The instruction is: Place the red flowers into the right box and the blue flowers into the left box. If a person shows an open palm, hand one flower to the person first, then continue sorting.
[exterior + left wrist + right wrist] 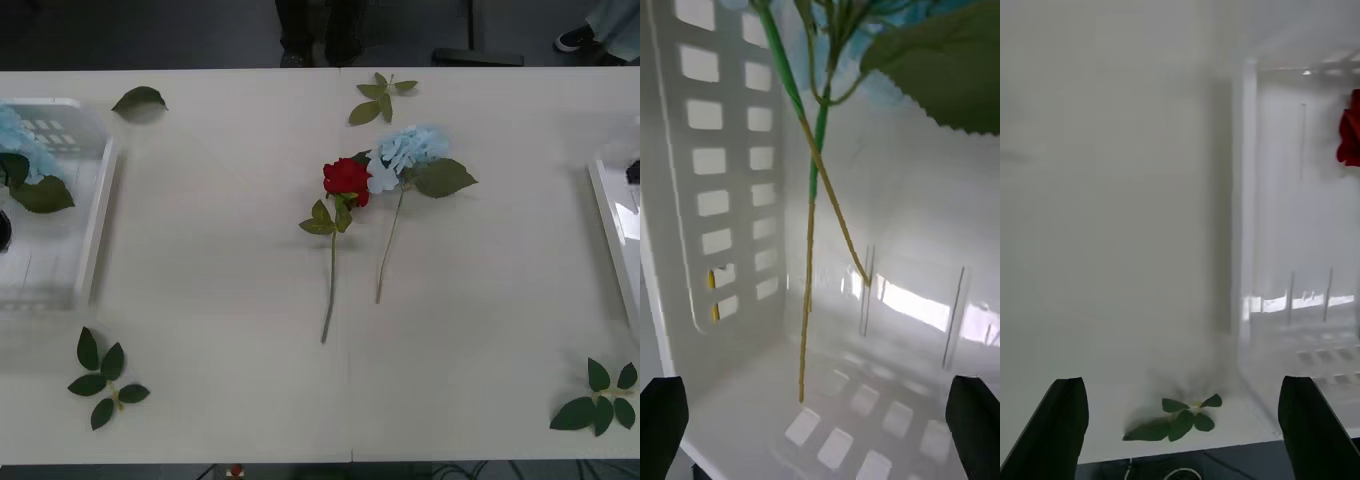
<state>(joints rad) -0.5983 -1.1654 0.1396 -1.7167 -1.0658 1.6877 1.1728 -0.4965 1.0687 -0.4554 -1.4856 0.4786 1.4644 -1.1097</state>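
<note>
Left wrist view: we see left gripper (820,427) wide open over left box (722,225), blue flower stems (811,247) just above fingertips; right gripper (1184,427) wide open beside right box (1300,225).

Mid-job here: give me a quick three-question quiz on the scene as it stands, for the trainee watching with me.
1. True or false: the red artificial rose and the pale blue fluffy flower at the table's centre lie side by side with their blooms touching.
2. What lies in the shallow white plastic tray on the left? A) red roses B) blue flowers C) loose leaf sprigs alone
3. Fill in: the left gripper hangs over the ___ tray with its fingers open.

Key: 1 true; 2 B, two stems show in the left wrist view; 3 left. The right gripper, also open, hangs by the white tray on the right.
</note>
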